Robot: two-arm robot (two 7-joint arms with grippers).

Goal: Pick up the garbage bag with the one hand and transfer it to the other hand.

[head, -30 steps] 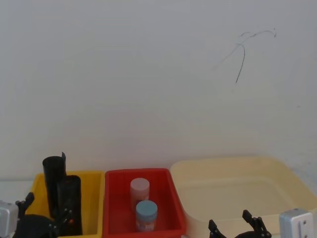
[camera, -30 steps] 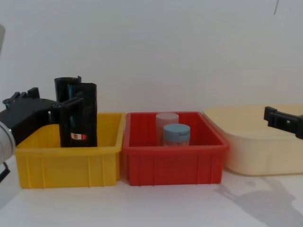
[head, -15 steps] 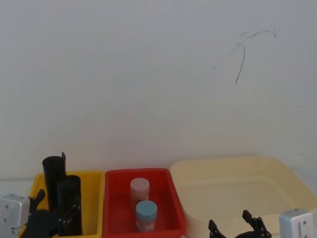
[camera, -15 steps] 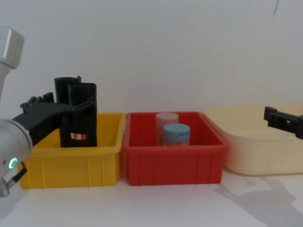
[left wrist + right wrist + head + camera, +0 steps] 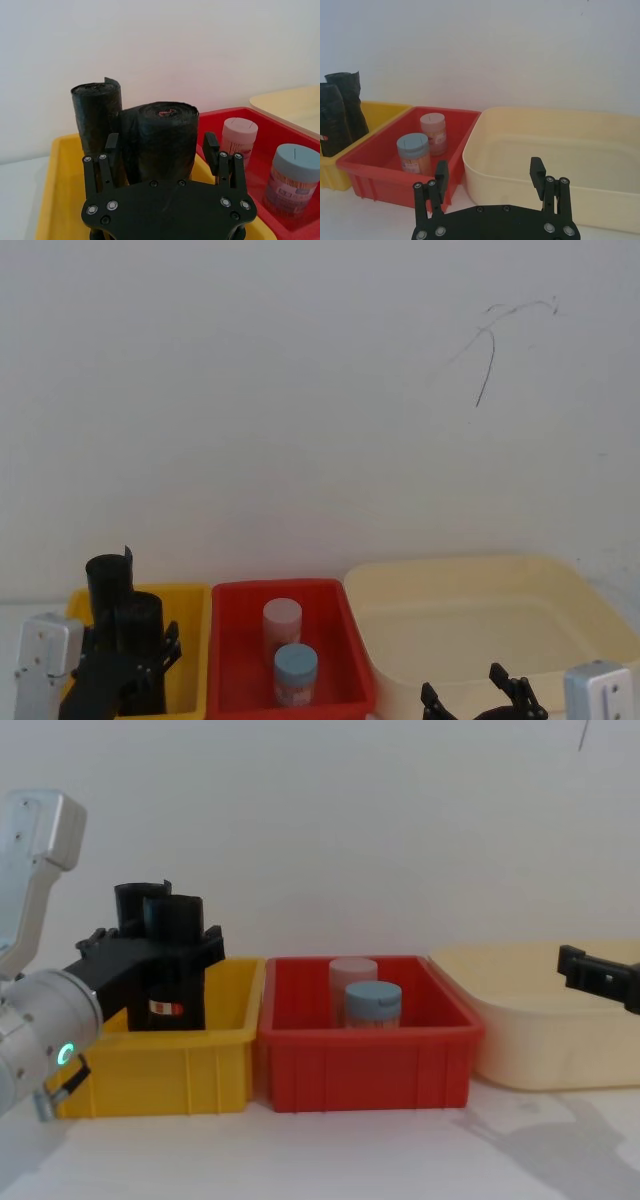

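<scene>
the black fingered left gripper (image 5: 161, 142) stands open astride the upright glossy black garbage-bag roll (image 5: 172, 980) in the yellow plastic bin (image 5: 150, 1070), holding nothing; grasp, lift and handover to the open right gripper (image 5: 489, 175) are pending.

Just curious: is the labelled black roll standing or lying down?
Standing: the garbage bag is upright in the yellow bin, rolled end up, with the left pincer open around it.

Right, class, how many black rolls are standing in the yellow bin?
2. The labelled garbage bag stands in front, between the jaws of the left gripper; the unlabelled roll stands just behind it. None seems hidden.
</scene>
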